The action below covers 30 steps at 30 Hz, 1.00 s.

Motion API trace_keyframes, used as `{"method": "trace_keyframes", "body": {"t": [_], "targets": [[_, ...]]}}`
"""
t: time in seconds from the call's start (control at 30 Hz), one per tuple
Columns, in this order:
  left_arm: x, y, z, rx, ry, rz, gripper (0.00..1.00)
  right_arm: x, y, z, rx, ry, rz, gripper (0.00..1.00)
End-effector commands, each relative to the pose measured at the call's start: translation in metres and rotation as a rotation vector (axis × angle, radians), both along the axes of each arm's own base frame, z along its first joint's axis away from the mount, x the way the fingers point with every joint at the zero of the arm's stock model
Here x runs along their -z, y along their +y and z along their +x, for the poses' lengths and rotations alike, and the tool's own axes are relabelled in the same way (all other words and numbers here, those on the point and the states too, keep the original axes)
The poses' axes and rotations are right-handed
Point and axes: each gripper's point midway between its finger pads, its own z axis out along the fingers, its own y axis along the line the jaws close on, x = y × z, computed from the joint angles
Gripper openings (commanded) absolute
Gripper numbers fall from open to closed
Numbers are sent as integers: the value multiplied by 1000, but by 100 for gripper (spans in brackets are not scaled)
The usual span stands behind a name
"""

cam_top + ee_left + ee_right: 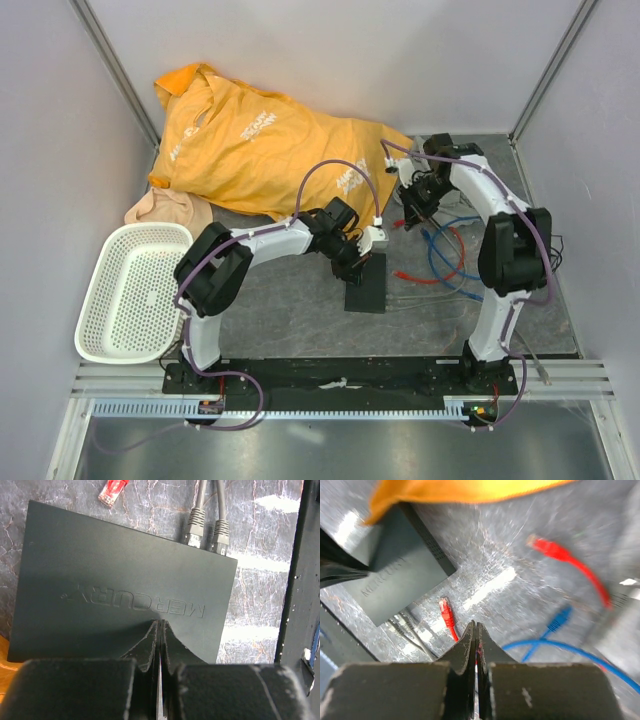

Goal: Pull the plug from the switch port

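Left end effector, closed and empty, hovers over the switch on the counter; the right end effector, also closed, should open, pinch a grey plug seated in the switch's far edge, then pull straight.

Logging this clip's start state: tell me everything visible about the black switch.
The switch is a flat, matte-black rectangular box, plastic by its look, with MERCURY embossed on top and vent slots along one side. It lies flat on the grey table. Two grey plugs sit side by side in its edge away from the left gripper, near one corner. That gripper's jaws are shut, tips over the near edge; contact cannot be told. A loose red plug lies apart from it.
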Motion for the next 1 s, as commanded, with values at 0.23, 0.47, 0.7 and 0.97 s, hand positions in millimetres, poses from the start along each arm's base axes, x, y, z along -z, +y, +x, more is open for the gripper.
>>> {"method": "trace_keyframes", "body": {"t": [0.23, 0.47, 0.7, 0.97], "targets": [[-88, -11, 19, -55, -90, -155, 1, -40, -15, -22, 15, -187, -43, 45], [-133, 29, 15, -215, -229, -190, 2, 13, -33, -45, -61, -309, -128, 57], [-115, 61, 20, -333, -118, -131, 1, 26, -3, -48, -160, -301, -86, 56], [-132, 62, 50, -499, -14, -223, 1, 57, -8, -73, -230, -222, -195, 58]]}}
